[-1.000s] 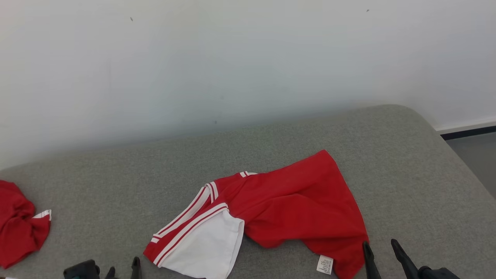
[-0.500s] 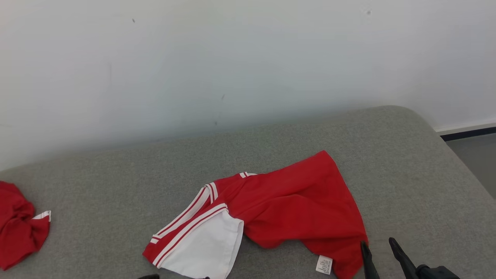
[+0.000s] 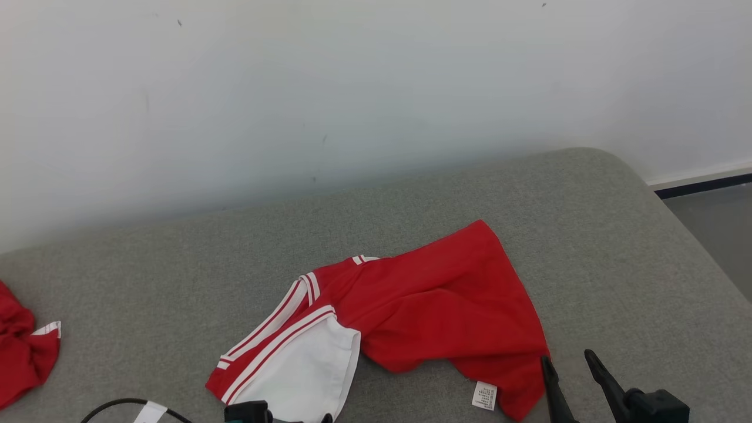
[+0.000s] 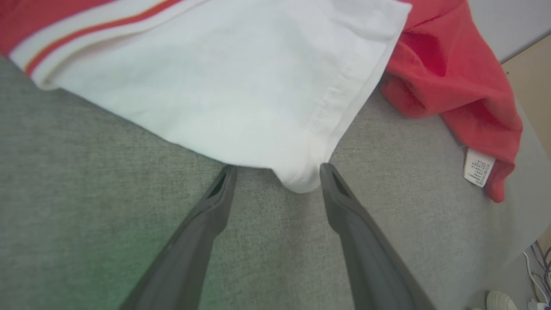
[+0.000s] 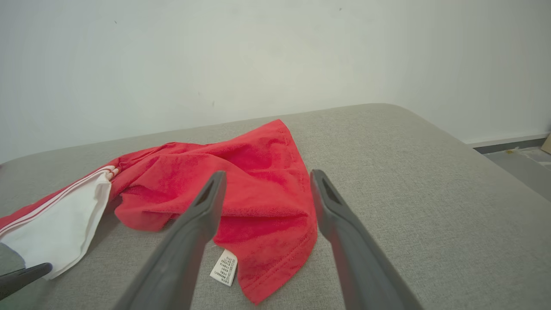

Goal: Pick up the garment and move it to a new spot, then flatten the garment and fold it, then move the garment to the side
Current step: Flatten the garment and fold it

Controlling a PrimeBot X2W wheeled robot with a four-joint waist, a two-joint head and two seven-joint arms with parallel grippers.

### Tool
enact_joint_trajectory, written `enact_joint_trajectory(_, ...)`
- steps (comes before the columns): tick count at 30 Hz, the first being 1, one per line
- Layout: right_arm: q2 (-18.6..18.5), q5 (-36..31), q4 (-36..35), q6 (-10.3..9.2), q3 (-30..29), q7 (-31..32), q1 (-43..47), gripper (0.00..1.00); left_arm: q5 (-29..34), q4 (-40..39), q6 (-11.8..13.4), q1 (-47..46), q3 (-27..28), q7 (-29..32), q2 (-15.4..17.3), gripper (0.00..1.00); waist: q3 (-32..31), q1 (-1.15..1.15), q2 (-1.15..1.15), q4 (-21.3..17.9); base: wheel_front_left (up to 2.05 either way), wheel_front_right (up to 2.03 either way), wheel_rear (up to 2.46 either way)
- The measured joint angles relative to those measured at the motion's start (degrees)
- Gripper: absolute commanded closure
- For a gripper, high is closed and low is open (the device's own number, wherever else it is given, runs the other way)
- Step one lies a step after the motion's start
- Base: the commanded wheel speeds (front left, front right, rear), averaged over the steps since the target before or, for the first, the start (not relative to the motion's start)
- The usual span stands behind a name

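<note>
The head view looks down across the grey surface [image 3: 176,282] to the wall [image 3: 352,88]. The left wrist view sits close above the garment [image 4: 241,86], the right skims low; all 3 share it.

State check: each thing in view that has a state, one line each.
garment: rumpled, unfolded, lying on grey surface, ungripped.
second red garment: crumpled, far left.
left gripper: open, white corner between its fingertips.
right gripper: open, empty, short of red hem.
</note>
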Motion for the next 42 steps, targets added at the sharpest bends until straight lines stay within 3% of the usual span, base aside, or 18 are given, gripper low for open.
enact_joint_trajectory(4, -2.15, 1.05, 1.12, 0.0, 2.12, 3.3, -3.24, 0.0, 1.53, 1.99, -1.7, -2.08, -1.77, 0.0, -0.29, 0.0, 0.61, 0.01, 0.0, 0.58, 0.0, 0.0, 0.0)
enact_joint_trajectory(5, -3.16, 2.01, 1.76, 0.0, 2.6, 4.9, -4.77, 0.0, 1.6, 2.47, -1.93, -2.5, -2.03, 0.13, -0.38, 0.06, 0.82, 0.01, 0.0, 0.69, 0.0, 0.0, 0.0)
enact_joint_trajectory(6, -4.11, 2.92, 2.54, 0.0, 2.75, 6.73, -6.68, 0.0, 1.67, 2.8, -2.21, -2.84, -2.16, 0.12, -0.51, 0.27, 1.03, 0.0, 0.0, 0.79, 0.0, 0.0, 0.0)
enact_joint_trajectory(7, -5.13, 3.91, 3.31, 0.0, 2.72, 8.84, -8.96, 0.0, 1.77, 3.09, -2.38, -3.18, -2.31, 0.11, -0.59, 0.39, 1.25, 0.01, 0.0, 0.91, 0.0, 0.0, 0.0)
enact_joint_trajectory(12, -8.91, 8.56, 9.51, 0.0, 1.71, 19.93, -21.96, 0.0, 2.02, 4.2, -3.58, -4.52, -3.41, -0.04, -1.12, 0.62, 1.99, 0.01, 0.0, 2.22, 0.0, 0.0, 0.0)
enact_joint_trajectory(14, -9.9, 10.26, 13.44, 0.0, 0.48, 25.9, -26.68, 0.0, 2.16, 4.28, -3.98, -4.98, -4.02, 0.08, -1.38, 0.57, 2.23, 0.01, 0.0, 3.07, 0.0, 0.0, 0.0)
enact_joint_trajectory(15, -10.5, 10.69, 15.43, 0.0, 0.11, 28.72, -28.76, 0.0, 2.37, 4.27, -4.42, -5.14, -4.35, 0.14, -1.53, 0.48, 2.35, 0.01, 0.0, 3.54, 0.0, 0.0, 0.0)
enact_joint_trajectory(17, -11.37, 10.94, 19.63, 0.0, -1.38, 33.32, -32.64, 0.0, 2.58, 4.17, -4.88, -5.58, -5.13, 0.23, -1.93, 0.07, 2.59, 0.01, 0.0, 4.61, 0.0, 0.0, 0.0)
enact_joint_trajectory(18, -11.85, 10.87, 21.54, 0.0, -2.01, 34.76, -34.5, 0.0, 2.7, 4.07, -4.98, -5.82, -5.58, 0.41, -2.1, 0.0, 2.73, 0.01, 0.0, 5.18, 0.0, 0.0, 0.0)
enact_joint_trajectory(21, -12.95, 9.33, 26.74, 0.0, -4.0, 36.27, -39.53, 0.0, 3.02, 3.44, -5.44, -6.19, -6.59, 0.62, -2.44, 0.0, 3.27, 0.01, 0.0, 7.05, 0.0, 0.0, 0.0)
enact_joint_trajectory(23, -13.18, 8.75, 28.32, 0.0, -4.52, 36.5, -40.95, 0.0, 3.03, 3.11, -5.54, -6.35, -6.87, 0.63, -2.52, 0.16, 3.53, 0.01, 0.0, 7.71, 0.0, 0.0, 0.0)
enact_joint_trajectory(25, -13.33, 7.75, 31.06, 0.0, -5.48, 36.27, -43.35, 0.0, 3.32, 2.45, -5.91, -7.06, -7.56, 0.64, -2.63, 0.61, 4.22, 0.01, 0.01, 8.98, 0.0, 0.0, 0.0)
enact_joint_trajectory(26, -13.37, 7.22, 32.31, 0.0, -5.92, 36.1, -44.53, 0.0, 3.48, 1.98, -5.98, -7.44, -7.82, 0.66, -2.67, 0.68, 4.65, 0.01, 0.0, 9.59, 0.0, 0.0, 0.0)
enact_joint_trajectory(28, -13.63, 5.87, 34.78, 0.0, -6.61, 35.42, -46.62, 0.0, 3.68, 0.89, -6.2, -8.19, -8.53, 0.74, -2.82, 1.0, 5.65, 0.01, 0.0, 10.76, 0.0, 0.0, 0.0)
enact_joint_trajectory(42, -15.45, -2.1, 49.76, 0.0, -18.96, 31.05, -56.88, 0.0, 5.0, -7.66, -5.9, -12.17, -15.18, 3.76, -3.68, 1.0, 15.48, 0.02, 0.01, 17.84, 0.0, 0.0, 0.0)
